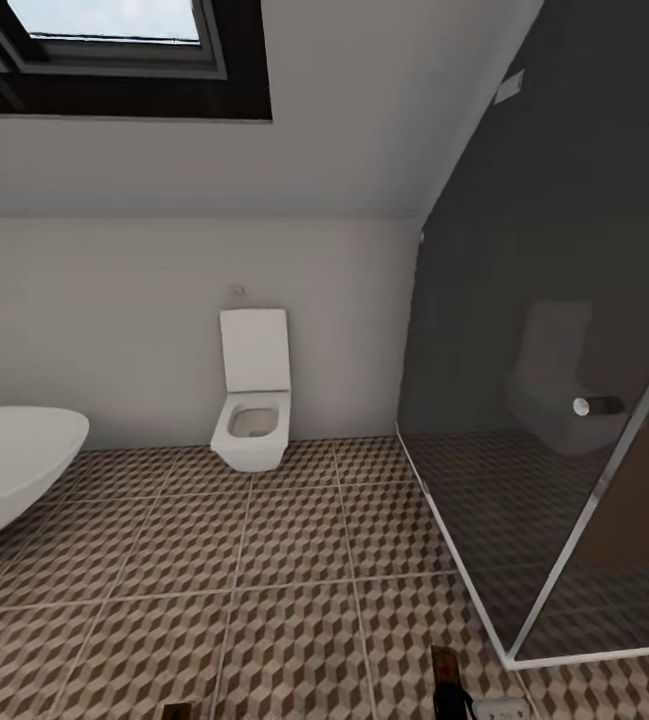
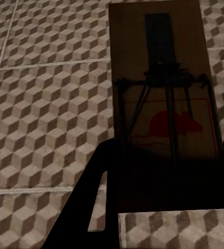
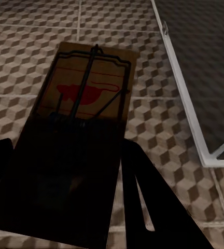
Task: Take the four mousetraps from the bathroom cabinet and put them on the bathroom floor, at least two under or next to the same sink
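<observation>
Two mousetraps in hand, none yet on the floor.
Our left pincer (image 2: pixel 166 207) gripped one mousetrap (image 2: pixel 166 119), our right pincer (image 3: pixel 65 197) another mousetrap (image 3: pixel 86 98), both above the bathroom floor (image 1: pixel 294 560); we judged sink placement remained.

A white wall (image 1: pixel 144 330) rises to a sloped ceiling (image 1: pixel 344 150) holding a dark-framed skylight (image 1: pixel 114 50) with bright sky behind. A white square toilet (image 1: pixel 254 405), lid up, stands against the wall. The rim of a white oval bathtub (image 1: pixel 9 465) shows at the left edge. At right, a smoked-glass shower enclosure (image 1: pixel 554 400) with a pale frame reflects the toilet. Cube-patterned tiles in brown, beige and white cover the floor (image 1: pixel 214 560).
</observation>
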`<state>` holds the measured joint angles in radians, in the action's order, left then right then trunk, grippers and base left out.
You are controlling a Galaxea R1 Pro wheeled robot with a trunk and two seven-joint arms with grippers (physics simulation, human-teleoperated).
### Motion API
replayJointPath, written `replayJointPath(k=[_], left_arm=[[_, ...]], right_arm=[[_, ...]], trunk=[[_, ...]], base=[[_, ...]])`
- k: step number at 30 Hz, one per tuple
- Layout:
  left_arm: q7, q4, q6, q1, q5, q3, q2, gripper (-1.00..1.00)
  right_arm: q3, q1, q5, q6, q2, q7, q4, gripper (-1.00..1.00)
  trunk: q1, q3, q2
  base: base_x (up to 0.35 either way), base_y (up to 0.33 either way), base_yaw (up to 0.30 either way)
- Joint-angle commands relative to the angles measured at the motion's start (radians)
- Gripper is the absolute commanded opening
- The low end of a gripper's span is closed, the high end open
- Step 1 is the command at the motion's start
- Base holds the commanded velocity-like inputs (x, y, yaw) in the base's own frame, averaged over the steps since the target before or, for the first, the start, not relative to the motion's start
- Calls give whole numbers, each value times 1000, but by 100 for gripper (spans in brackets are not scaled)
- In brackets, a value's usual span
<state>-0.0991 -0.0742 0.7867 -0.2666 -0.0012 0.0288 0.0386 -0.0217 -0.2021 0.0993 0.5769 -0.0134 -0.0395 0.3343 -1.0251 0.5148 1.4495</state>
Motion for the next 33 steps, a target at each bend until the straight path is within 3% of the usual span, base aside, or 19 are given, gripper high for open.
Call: replayJointPath(k=[1, 33], left_arm=[[-7, -4, 5, -2, -2, 3, 0, -100], [-7, -4, 6, -2, -2, 3, 0, -100]], right_arm=[[-3, 0, 7, 3, 0, 1, -1, -100], [-2, 0, 7, 3, 1, 1, -6, -100]], trunk=[[0, 1, 1], [0, 1, 1]], base=[[0, 0, 251], [0, 0, 251]])
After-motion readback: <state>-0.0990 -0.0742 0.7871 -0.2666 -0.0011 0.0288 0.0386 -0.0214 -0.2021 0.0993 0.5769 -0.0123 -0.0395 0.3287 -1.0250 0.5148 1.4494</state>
